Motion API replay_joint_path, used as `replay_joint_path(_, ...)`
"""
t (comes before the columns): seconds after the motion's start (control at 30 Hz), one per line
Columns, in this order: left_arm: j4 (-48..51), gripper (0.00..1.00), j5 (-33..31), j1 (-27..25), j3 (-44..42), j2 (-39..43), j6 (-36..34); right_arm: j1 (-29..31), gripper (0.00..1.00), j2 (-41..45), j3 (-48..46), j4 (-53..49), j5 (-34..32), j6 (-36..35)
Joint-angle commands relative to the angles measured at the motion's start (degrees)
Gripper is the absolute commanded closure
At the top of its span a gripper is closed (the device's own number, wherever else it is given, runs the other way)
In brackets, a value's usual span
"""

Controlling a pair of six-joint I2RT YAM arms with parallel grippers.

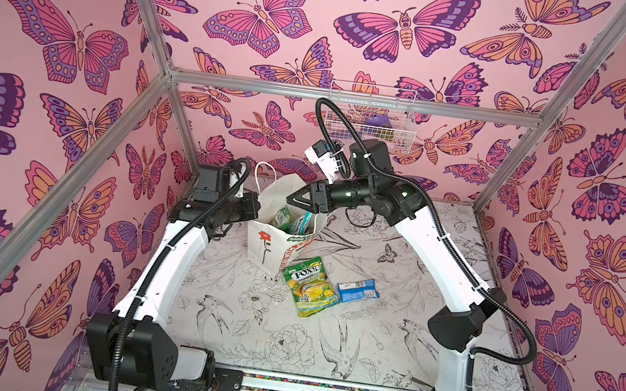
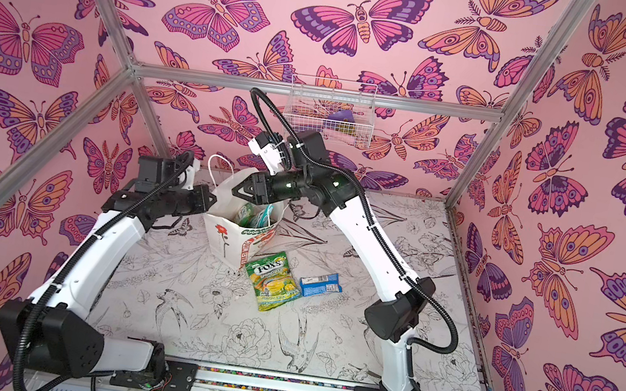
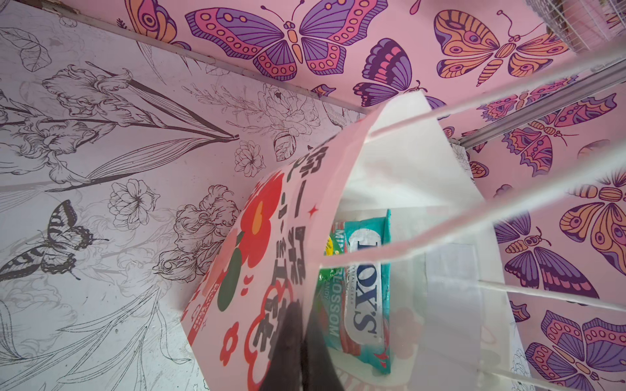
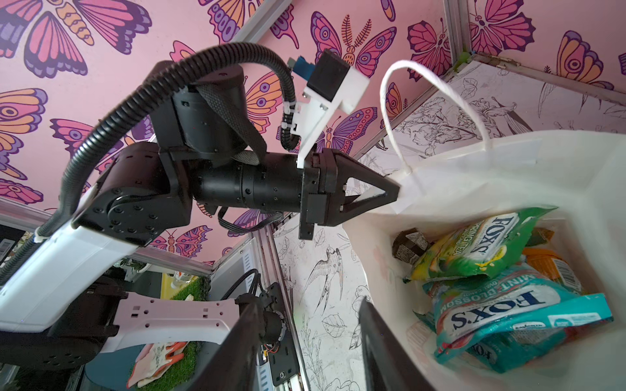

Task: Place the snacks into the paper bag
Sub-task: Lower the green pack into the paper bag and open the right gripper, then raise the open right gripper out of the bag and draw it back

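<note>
Left end effector on paper bag

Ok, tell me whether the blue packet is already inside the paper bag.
No, the blue packet lies flat on the table next to a green packet, outside the bag.

Upright paper bag, FOX'S packets inside; green packet, blue packet beside.
</note>
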State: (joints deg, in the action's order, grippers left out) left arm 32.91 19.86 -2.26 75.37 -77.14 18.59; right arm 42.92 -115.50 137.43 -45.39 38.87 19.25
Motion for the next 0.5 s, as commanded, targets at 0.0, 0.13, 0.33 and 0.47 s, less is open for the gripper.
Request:
replay_joint_path(0.0, -3.29, 1.0, 0.8, 0.31, 0.04, 1.47, 0.31, 0.55, 0.49, 2.16, 1.05, 0.45, 0.88, -0.79)
replay_joint_path(0.13, -3.31, 1.0, 0.8, 0.36, 0.04, 1.56, 0.31, 0.67, 0.45, 4.06, -1.23, 0.43, 0.44, -1.24)
replay_joint_path(0.33, -3.29, 1.0, 0.84, 0.33, 0.05, 1.38, 0.31, 0.76, 0.41, 8.65, -8.23, 2.37, -1.69, -1.63)
replay_joint_path(0.47, -3.29, 1.0, 0.77, 0.33, 0.05, 1.38, 0.31, 0.71, 0.36, 10.87, -11.28, 2.55, -6.16, -1.93)
